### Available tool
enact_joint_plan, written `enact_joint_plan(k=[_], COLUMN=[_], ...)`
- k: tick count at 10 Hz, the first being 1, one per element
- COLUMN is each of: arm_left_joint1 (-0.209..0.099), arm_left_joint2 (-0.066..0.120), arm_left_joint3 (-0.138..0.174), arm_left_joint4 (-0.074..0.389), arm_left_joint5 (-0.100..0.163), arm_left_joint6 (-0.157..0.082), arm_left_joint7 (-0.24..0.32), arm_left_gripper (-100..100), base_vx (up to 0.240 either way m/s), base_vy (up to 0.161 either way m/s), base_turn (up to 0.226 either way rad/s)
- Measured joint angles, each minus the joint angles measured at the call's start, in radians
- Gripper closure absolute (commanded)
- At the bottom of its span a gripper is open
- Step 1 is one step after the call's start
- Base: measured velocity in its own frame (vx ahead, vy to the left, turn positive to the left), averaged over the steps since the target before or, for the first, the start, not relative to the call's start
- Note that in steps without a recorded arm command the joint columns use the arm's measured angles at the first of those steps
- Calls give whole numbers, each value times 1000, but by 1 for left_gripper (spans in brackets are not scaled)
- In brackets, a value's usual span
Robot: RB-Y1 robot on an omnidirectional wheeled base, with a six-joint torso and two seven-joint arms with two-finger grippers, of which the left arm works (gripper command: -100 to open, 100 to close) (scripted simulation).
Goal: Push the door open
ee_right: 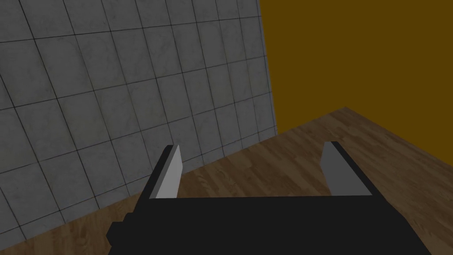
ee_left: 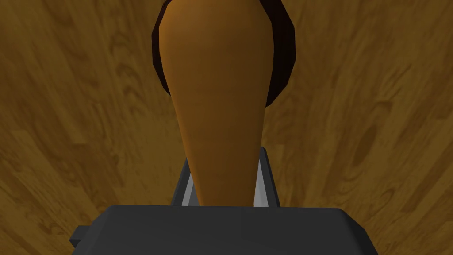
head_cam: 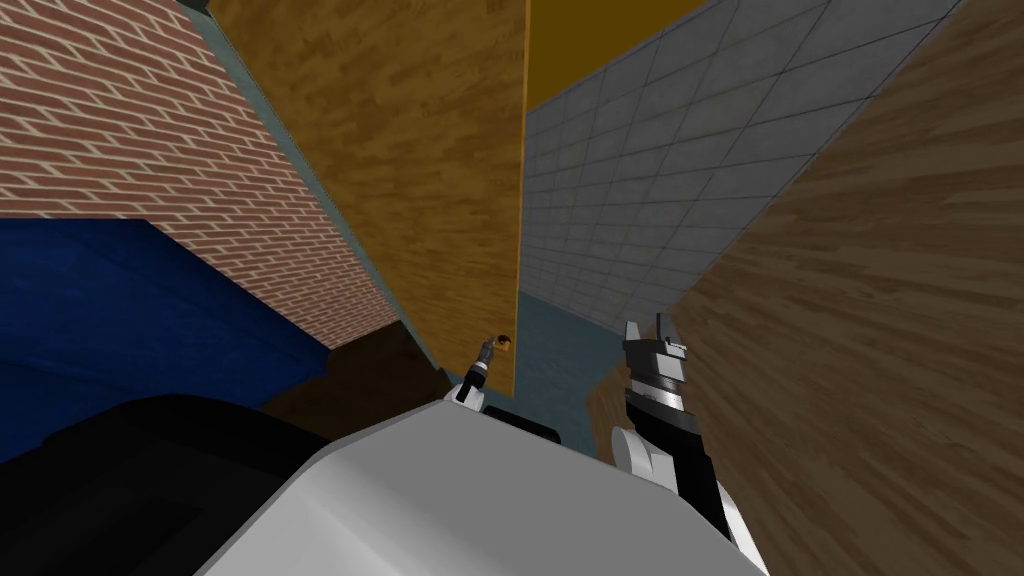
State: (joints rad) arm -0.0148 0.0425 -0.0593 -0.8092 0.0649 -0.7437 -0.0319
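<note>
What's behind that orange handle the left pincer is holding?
A dark round plate peeks out on both sides of the handle, set against the wooden door. The handle covers the plate's middle, so their joint is hidden. The left pincer grips the handle's narrow end.

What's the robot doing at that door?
The robot is working on the wooden door. Its left hand is shut on the door's orange handle. The right hand is open and holds nothing, off to the door's right. Past the door's edge a grey tiled wall shows, so the door looks partly open.
</note>
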Motion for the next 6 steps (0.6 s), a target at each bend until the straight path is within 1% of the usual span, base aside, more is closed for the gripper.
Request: enact_joint_plan(k=[2,4,5,6], arm_left_joint1=[-6,-5,-10,-13], arm_left_joint2=[-6,-13,-16,-13], arm_left_joint3=[24,45,56,60], arm_left_joint4=[13,10,15,14], arm_left_joint5=[9,17,21,23], arm_left_joint6=[-3,0,-3,-5], arm_left_joint7=[-7,-13,-15,-15], arm_left_gripper=[100,100,100,100], base_vx=[171,169,75,135], base_vy=[-107,-93,-30,-28], base_turn=[65,56,40,57])
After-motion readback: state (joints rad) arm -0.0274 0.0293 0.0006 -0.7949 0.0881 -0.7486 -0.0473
